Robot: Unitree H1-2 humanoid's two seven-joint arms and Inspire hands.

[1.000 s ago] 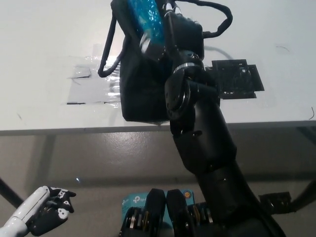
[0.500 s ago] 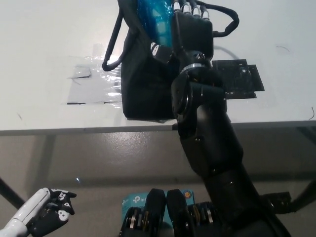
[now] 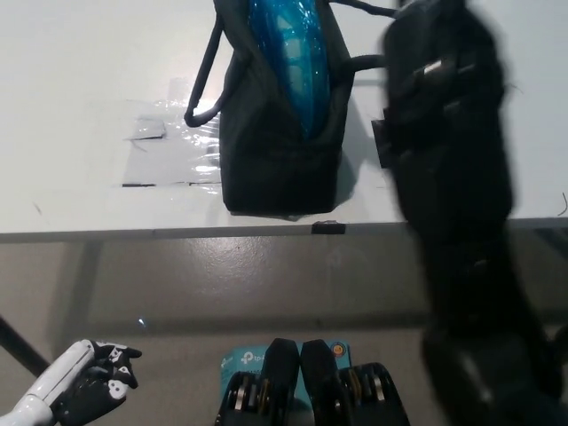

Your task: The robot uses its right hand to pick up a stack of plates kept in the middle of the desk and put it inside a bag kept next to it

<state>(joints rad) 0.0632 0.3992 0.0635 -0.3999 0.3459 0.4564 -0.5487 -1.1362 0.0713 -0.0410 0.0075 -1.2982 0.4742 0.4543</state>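
Likely a lab or test room: plain white desk (image 3: pixel 80 71) with clear tape patches (image 3: pixel 169 151), grey bare floor (image 3: pixel 195 284) below, a boxed network device (image 3: pixel 244 362) lying there.

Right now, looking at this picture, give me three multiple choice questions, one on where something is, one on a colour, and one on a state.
1. Where are the plates?
A. Inside the bag
B. On the floor
C. In the white robot hand

2. What colour are the plates?
A. Red
B. Blue
C. Yellow

3. How does the bag stand?
A. Upright on the desk with its top open
B. Lying flat and closed
C. Hanging off the desk edge

Answers:
1. A, the plates sit between the bag's two sides on the desk.
2. B, they show shiny blue through the open top.
3. A, it stands on its base near the desk's front edge, handles spread apart.

The black right robot hand is blurred beside the bag; the white left robot hand rests low, below the desk.
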